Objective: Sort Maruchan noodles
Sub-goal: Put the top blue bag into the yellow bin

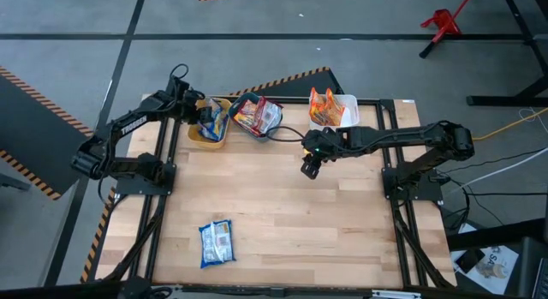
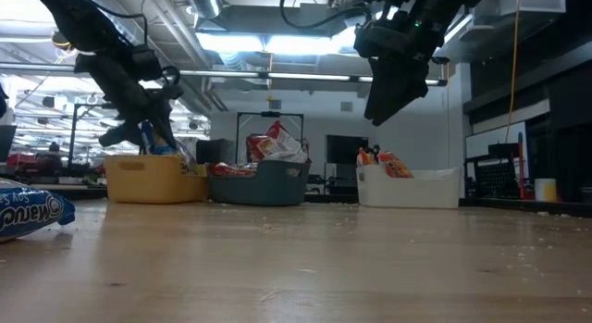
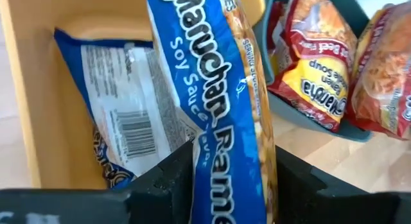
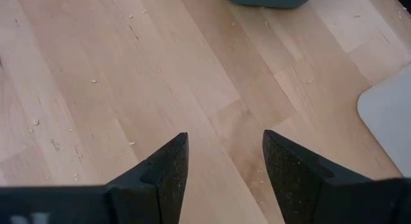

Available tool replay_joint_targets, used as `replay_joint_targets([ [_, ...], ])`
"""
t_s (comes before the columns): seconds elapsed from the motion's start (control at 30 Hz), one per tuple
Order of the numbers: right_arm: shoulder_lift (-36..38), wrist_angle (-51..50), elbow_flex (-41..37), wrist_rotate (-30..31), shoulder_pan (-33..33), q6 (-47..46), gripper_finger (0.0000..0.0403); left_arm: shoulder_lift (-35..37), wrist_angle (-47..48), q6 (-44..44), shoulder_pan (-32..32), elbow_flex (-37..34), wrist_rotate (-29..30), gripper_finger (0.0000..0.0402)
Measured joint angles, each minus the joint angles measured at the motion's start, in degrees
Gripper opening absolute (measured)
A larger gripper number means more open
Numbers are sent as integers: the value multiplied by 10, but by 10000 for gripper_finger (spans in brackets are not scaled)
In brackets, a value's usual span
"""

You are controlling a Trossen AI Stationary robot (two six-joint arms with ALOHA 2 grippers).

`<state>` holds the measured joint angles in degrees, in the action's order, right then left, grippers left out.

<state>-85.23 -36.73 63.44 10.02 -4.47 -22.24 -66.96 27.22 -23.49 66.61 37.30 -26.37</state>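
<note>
My left gripper (image 3: 234, 166) is over the yellow bin (image 1: 211, 138) at the table's far left and is opening around a blue-white Maruchan packet (image 3: 218, 89). A second blue-white packet (image 3: 125, 124) lies inside that bin, barcode side up. Dark red packets (image 1: 257, 116) fill the teal bin (image 2: 262, 184). Orange-yellow packets (image 1: 323, 104) lean in the white bin (image 1: 347, 110). One more blue-white packet (image 1: 217, 242) lies flat on the table near its near edge. My right gripper (image 1: 310, 167) hangs open above bare wood at mid-table, holding nothing. My left gripper has the blue-white packet between its two fingers (image 3: 170, 179), which lie across the packet's width (image 3: 221, 153). It comes from above, slanting down toward the right. The packet is lifted and reaches out past the fingers into the yellow bin; I cannot tell whether its far end touches anything.
The three bins stand in a row along the far edge, yellow, teal, white from left to right. Black frame rails (image 1: 398, 205) run along the table's left and right sides. Bare wood (image 1: 300, 222) spreads over the middle and near right of the table.
</note>
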Motion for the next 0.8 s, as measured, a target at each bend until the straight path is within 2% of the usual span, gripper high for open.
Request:
replay_joint_targets([
  [0.57, 0, 0, 0, -5, 0, 0, 188, 55, 33, 48, 25, 0, -18, 157],
  [0.73, 0, 0, 0, -5, 0, 0, 188, 71, 63, 64, 38, 0, 18, 157],
  [0.8, 0, 0, 0, -5, 0, 0, 188, 74, 63, 74, 44, 1, 13, 157],
])
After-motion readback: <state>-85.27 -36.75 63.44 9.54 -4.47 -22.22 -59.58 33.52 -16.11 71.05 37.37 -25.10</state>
